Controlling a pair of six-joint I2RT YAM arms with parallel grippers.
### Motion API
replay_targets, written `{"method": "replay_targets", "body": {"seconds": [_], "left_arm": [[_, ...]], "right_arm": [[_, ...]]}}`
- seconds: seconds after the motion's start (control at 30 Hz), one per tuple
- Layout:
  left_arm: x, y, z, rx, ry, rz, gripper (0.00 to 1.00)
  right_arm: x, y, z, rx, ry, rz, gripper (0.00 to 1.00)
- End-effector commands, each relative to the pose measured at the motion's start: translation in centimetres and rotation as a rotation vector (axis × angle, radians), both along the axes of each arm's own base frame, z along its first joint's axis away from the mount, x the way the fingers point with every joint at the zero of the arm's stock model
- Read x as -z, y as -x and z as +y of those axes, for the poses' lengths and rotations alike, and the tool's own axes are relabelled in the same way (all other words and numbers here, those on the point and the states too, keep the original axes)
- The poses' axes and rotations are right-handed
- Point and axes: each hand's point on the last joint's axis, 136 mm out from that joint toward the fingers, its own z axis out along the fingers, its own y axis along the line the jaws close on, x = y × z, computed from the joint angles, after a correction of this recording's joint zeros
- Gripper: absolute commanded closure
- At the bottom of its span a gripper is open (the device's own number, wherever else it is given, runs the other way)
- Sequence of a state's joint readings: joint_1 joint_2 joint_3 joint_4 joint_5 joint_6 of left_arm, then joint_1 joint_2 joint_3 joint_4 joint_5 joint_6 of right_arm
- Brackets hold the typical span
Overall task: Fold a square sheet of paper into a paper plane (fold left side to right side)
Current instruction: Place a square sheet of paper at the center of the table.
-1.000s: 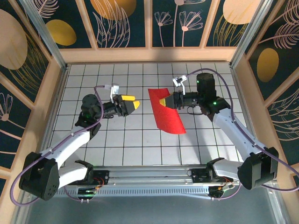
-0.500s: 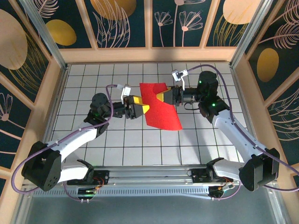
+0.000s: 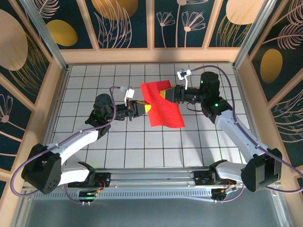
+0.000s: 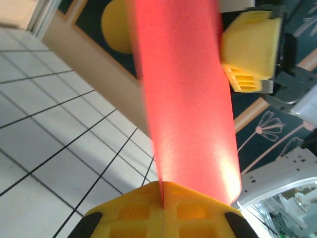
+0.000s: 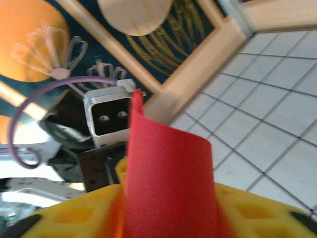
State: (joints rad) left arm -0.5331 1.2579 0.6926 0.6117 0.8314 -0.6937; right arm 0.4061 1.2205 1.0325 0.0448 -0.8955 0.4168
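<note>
Paper sheet (image 3: 163, 111) hangs curled above the table (image 3: 94, 142) between both arms; left gripper (image 3: 144, 109) pinches its left edge tight; right gripper (image 3: 166, 93) straddles the far right edge, grip uncertain.

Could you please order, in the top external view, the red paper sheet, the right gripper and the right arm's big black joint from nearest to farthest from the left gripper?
1. Thin bright red sheet of paper: pinched in the left gripper.
2. Right gripper: across the sheet, at its upper right edge.
3. Right arm's big black joint: low on the right, by the near edge.
</note>
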Motion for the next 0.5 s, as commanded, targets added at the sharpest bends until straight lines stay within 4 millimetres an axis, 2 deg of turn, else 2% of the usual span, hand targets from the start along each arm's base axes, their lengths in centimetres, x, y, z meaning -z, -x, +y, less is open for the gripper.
{"method": "replay_targets", "body": {"seconds": [0.0,0.1,0.2,0.3,0.4,0.47], "left_arm": [[2.8,-1.7,-0.2,-0.064,-0.101,0.094,1.00],[6.4,-2.3,-0.3,-0.074,-0.178,0.215,1.00],[10.1,-2.6,-0.1,-0.091,-0.272,0.314,1.00],[14.0,-2.8,0.5,-0.123,-0.380,0.400,1.00],[17.6,-2.9,1.1,-0.145,-0.474,0.487,1.00],[19.9,-2.8,1.8,-0.162,-0.547,0.541,1.00]], "right_arm": [[2.4,-2.5,-2.1,0.175,0.128,-0.006,0.41],[5.1,-4.2,-4.3,0.310,0.217,0.050,0.30],[7.9,-5.0,-6.0,0.392,0.268,0.116,0.23],[10.8,-5.4,-7.0,0.448,0.302,0.182,0.21],[13.6,-5.2,-7.2,0.463,0.310,0.251,0.21],[15.3,-4.8,-6.9,0.454,0.290,0.304,0.26]]}}
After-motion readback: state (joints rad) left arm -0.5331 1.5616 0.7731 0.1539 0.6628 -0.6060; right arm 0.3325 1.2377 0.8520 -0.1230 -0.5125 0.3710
